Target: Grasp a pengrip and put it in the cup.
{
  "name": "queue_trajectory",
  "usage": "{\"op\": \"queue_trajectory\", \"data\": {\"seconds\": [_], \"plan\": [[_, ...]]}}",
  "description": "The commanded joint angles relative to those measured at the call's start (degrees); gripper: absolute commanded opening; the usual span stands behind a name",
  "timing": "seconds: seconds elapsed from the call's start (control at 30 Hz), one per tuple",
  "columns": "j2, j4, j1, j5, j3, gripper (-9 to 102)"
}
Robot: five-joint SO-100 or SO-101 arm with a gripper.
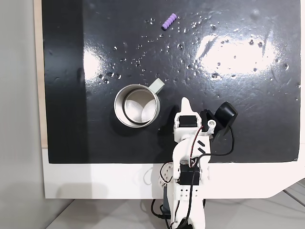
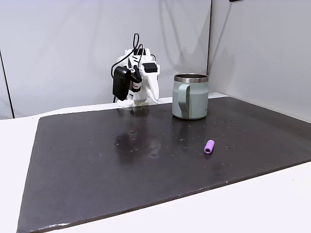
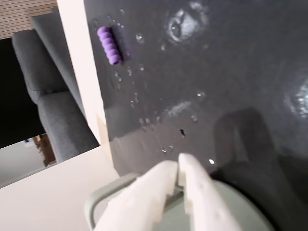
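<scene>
Hand (image 3: 179, 162) — fingers together, empty

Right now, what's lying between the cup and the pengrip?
Nothing but bare black mat, speckled with small marks, lies between the cup and the pengrip in both fixed views.

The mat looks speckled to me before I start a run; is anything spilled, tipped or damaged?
Small droplets or bumps dot the black mat, densest near the pengrip; I cannot tell which. The cup stands upright and looks empty. Nothing looks damaged.

Black mat (image 1: 238, 124) carries cup (image 1: 137, 106) and pengrip (image 1: 168, 21).
</scene>
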Motion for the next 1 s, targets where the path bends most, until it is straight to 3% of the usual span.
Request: {"op": "queue_trajectory", "data": {"seconds": [0.0,0.27,0.57,0.97], "plan": [[-4.75,0.88,1.67,-1.67,-10.99,0],[-40.87,1.58,5.54,-1.76,-44.21,0],[-66.45,-1.67,6.06,-7.12,-68.91,4],[-100.28,12.83,5.54,-8.0,-105.64,17]]}}
